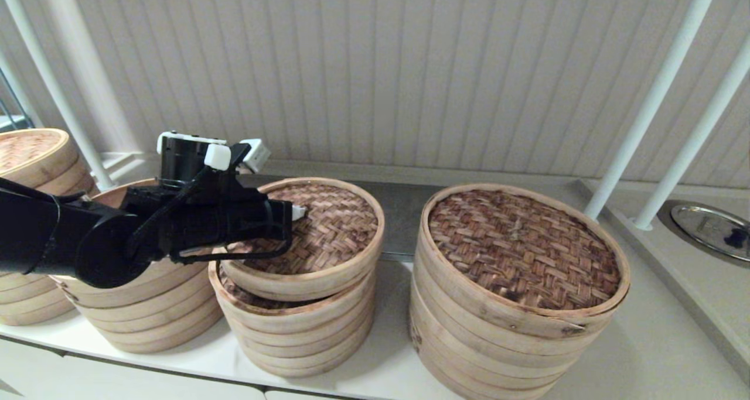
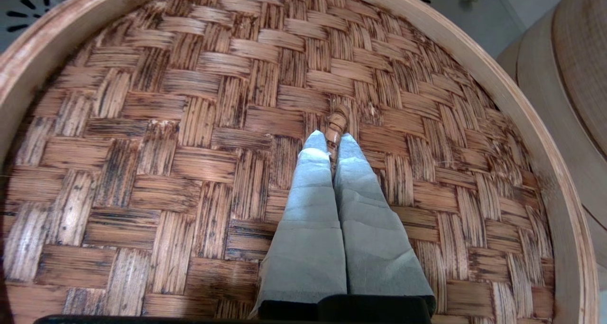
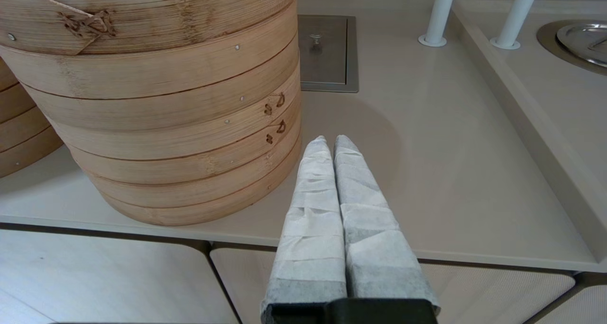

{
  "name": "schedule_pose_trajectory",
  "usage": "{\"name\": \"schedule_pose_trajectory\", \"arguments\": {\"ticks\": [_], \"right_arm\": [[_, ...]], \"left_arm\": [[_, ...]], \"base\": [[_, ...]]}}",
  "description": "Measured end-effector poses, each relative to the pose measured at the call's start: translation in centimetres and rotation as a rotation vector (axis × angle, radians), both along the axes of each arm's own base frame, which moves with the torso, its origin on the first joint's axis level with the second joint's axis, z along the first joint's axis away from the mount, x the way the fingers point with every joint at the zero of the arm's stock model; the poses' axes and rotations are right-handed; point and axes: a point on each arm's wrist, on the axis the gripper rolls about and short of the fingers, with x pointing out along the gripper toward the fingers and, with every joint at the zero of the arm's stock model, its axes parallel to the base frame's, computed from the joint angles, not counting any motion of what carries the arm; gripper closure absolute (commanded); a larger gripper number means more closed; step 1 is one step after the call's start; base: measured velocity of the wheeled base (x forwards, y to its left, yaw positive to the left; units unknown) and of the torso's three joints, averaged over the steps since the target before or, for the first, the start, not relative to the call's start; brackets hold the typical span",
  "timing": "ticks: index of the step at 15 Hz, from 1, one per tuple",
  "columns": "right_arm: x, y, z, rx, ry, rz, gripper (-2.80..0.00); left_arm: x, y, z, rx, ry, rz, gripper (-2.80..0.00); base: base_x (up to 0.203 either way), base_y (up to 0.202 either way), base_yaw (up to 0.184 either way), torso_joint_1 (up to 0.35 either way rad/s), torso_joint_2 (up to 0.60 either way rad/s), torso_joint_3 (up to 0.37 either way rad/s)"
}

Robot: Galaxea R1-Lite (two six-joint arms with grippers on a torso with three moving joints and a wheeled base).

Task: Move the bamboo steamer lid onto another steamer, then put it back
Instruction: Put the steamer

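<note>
The bamboo steamer lid [image 1: 334,224], light tan herringbone weave with a pale rim, hangs tilted just over the smallest steamer [image 1: 299,330] in the middle of the counter. A strip of that steamer's dark reddish-brown woven top [image 1: 246,297] shows under the lid's near-left edge. I cannot tell whether the lid rests on it. My left gripper [image 1: 296,212] reaches in from the left and is shut on the lid's small dark loop handle [image 2: 336,120]; the lid's weave [image 2: 189,124] fills the left wrist view around the gripper [image 2: 333,141]. My right gripper [image 3: 330,141] is shut and empty near the counter's front edge.
The widest, dark-topped steamer [image 1: 515,283] stands on the right, close beside my right gripper [image 3: 156,101]. An uncovered steamer [image 1: 146,312] sits behind my left arm, another stack [image 1: 35,160] at far left. White poles [image 1: 644,107] and a metal dish [image 1: 712,227] are at right.
</note>
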Motion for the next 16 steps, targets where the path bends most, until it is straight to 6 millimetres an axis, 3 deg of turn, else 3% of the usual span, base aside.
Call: {"name": "schedule_pose_trajectory", "arguments": {"ticks": [16], "right_arm": [[0.0,0.0,0.0,0.0,0.0,0.0,0.0]], "left_arm": [[-0.09,0.84,-0.4,0.003,-0.01,0.022,0.0]], "base": [[0.0,0.0,0.0,0.0,0.0,0.0]]}}
